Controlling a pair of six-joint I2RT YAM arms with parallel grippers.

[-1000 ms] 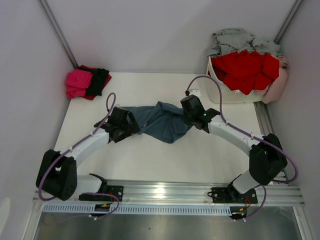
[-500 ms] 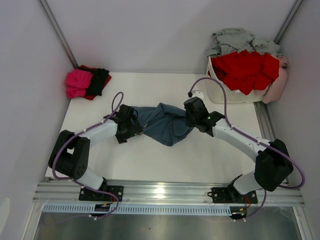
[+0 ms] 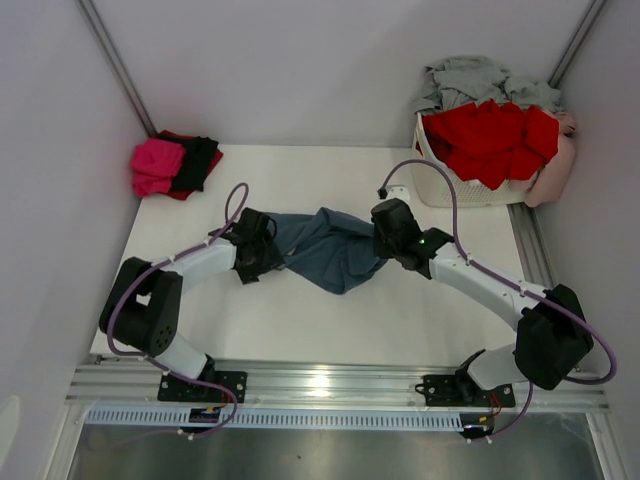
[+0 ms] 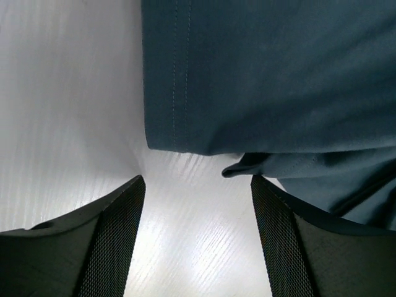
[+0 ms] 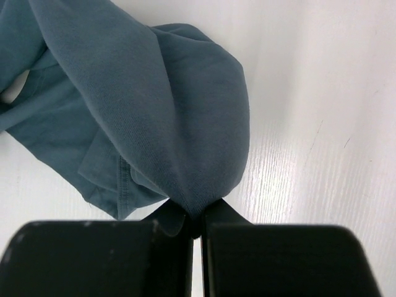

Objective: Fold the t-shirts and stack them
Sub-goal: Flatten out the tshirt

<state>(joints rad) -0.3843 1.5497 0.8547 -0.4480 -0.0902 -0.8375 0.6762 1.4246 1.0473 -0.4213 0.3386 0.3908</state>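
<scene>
Right claw (image 5: 195, 216) is pressed together on a fold of the blue-grey t-shirt (image 3: 325, 250), and the cloth fans out from between its fingertips. Left claw (image 4: 197, 180) stands spread just short of the shirt's other end. Bare white surface (image 3: 300, 325) shows between its fingers and nothing is caught in them. A hem with two parallel rows of stitching lies just ahead of its tips, and a loose fold beside the hem reaches toward its right finger.

The garment lies bunched near the middle of the surface. Its long axis runs left to right from one claw to the other. It is narrow and gathered at the right end but flat at the left, and in between a fuller drape comes to a point toward the near edge. From the right wrist, soft twisted folds spread away to the left, with a stitched edge turned up along the near side.

At the far left corner, well apart from the blue-grey one, a magenta shirt (image 3: 157, 165) sits folded beside a black shirt (image 3: 202, 158). At the far right stands a white basket (image 3: 440, 190), heaped with red shirts (image 3: 490, 140) and a grey shirt (image 3: 470, 80) on top.
</scene>
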